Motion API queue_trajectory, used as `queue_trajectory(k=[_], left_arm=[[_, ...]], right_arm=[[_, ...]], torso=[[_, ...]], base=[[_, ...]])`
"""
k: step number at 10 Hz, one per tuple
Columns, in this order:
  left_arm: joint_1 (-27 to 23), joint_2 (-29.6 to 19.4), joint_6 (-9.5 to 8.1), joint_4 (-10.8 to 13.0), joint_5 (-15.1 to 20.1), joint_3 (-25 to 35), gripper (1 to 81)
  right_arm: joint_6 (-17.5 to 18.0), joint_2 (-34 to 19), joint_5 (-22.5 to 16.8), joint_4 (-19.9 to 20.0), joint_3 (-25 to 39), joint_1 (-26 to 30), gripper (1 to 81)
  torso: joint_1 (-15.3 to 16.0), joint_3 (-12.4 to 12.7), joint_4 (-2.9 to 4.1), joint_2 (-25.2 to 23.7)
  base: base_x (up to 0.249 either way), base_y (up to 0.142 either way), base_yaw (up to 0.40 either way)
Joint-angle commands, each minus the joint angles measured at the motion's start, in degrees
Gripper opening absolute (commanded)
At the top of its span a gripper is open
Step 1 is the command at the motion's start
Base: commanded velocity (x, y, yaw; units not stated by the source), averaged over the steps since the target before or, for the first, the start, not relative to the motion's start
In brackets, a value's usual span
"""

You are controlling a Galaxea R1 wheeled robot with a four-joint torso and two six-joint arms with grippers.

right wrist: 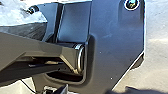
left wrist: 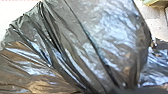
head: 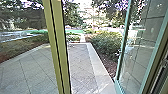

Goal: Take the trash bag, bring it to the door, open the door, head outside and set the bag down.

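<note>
- Left wrist view: whether the left jaws are wide, narrow or closed on something cannot be told.
- The trash bag [left wrist: 100, 42], dark and glossy, is seen very close to this camera, its plastic drawn into long folds that run together.
- Beside the bag, pale ground [left wrist: 156, 21] can be made out.
- Right wrist view: the state of the right jaws cannot be told either.
- A pale, shiny, crumpled surface [right wrist: 20, 13] is seen near the robot's dark plate; whether it is part of the bag cannot be told.
- Head view: a yellow-green post [head: 58, 50], slightly tilted, is seen left of centre, running from the top edge to the bottom.
- At the right, a glass panel [head: 141, 47] is held in a blue-green frame [head: 122, 47].
- Between post and panel, outdoor paving [head: 80, 67] is shown, edged by a pale border [head: 98, 66].
- Shrubs [head: 106, 43] are seen right of centre, and trees [head: 72, 15] across the upper part.
</note>
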Motion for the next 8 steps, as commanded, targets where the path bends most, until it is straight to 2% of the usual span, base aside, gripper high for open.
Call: queue_trajectory(k=[1,8], left_arm=[[-2.4,0.4,0.57,1.3,3.8,0.5,1.0],[-2.4,0.7,0.57,2.3,3.8,0.5,1.0]], right_arm=[[-0.2,0.1,-3.2,-0.2,0.1,2.5,81.1],[-0.1,0.1,-3.2,0.0,0.1,2.2,81.1]], torso=[[0.0,0.0,0.00,0.0],[0.0,0.0,0.00,0.0]], base=[[0.000,-0.123,0.000],[0.000,-0.118,0.000]])
